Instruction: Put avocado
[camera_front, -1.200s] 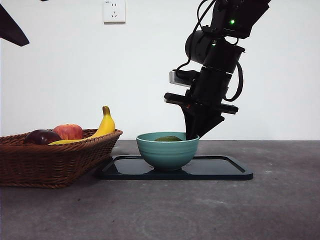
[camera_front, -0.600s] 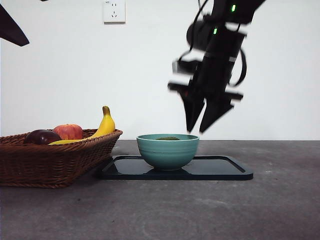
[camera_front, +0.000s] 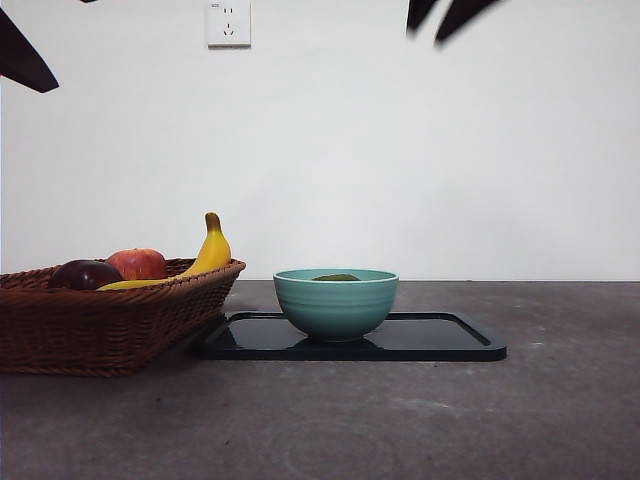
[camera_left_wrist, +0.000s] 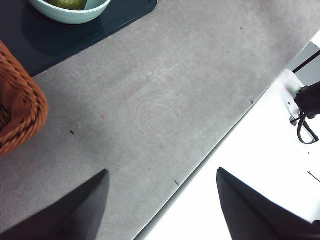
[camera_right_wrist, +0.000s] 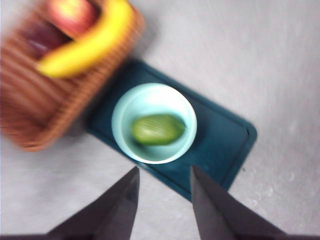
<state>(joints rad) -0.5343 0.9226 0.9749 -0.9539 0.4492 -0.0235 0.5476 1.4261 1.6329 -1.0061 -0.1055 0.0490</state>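
Note:
The dark green avocado (camera_right_wrist: 158, 129) lies inside the teal bowl (camera_front: 336, 301); from the front only its top (camera_front: 336, 277) peeks over the rim. The bowl stands on a dark tray (camera_front: 440, 338). My right gripper (camera_right_wrist: 164, 200) is open and empty, high above the bowl; in the front view only its black tips (camera_front: 445, 16) show at the top edge. My left gripper (camera_left_wrist: 162, 200) is open and empty over the table's near edge, away from the bowl (camera_left_wrist: 70, 9), and shows as a black tip (camera_front: 20, 55) at the top left corner.
A wicker basket (camera_front: 110, 315) at the left holds a banana (camera_front: 205, 255), a red apple (camera_front: 137, 263) and a dark maroon fruit (camera_front: 85, 273). The basket's side touches the tray's left end. A wall socket (camera_front: 228, 22) is high on the back wall.
My right gripper has risen from the bowl's right rim to the top edge of the front view, jaws open. The avocado stays in the bowl. The left arm has not moved.

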